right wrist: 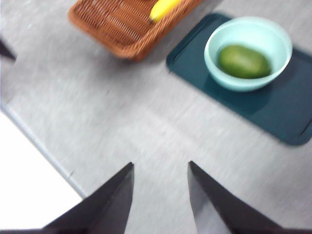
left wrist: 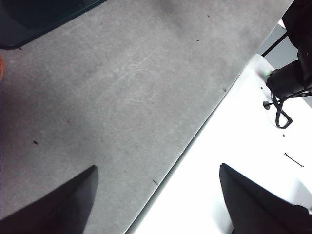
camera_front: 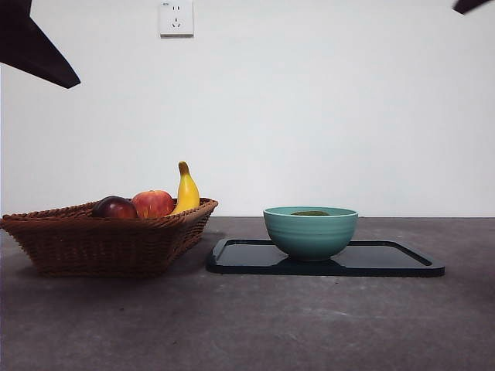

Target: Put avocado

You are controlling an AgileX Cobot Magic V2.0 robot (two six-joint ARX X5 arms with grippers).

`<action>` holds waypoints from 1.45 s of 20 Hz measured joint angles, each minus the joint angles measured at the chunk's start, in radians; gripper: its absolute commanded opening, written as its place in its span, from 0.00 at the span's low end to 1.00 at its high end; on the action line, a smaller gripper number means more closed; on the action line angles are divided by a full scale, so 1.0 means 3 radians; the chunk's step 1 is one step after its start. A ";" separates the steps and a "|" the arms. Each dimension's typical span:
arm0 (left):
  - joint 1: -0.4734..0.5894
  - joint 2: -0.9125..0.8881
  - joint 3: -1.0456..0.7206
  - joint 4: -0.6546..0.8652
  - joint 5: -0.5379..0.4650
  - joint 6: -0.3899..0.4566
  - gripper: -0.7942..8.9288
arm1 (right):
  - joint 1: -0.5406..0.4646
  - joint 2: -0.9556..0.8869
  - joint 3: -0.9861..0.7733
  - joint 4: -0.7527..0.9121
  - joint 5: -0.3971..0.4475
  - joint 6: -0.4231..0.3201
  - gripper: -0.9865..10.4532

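The dark green avocado lies inside the teal bowl, which stands on the dark tray. In the front view only the avocado's top shows above the bowl's rim. My right gripper is open and empty, high above the bare table, away from the bowl. My left gripper is open and empty over the table's edge, with a corner of the tray far off. Both arms show only as black tips at the top corners of the front view.
A wicker basket stands left of the tray and holds a dark red-purple fruit, a red apple and a banana. The basket and banana also show in the right wrist view.
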 measured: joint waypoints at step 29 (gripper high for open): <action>0.0000 0.0000 0.0000 0.0000 0.0000 0.0001 0.09 | 0.0032 -0.0333 -0.0214 0.0055 -0.0233 0.0134 0.09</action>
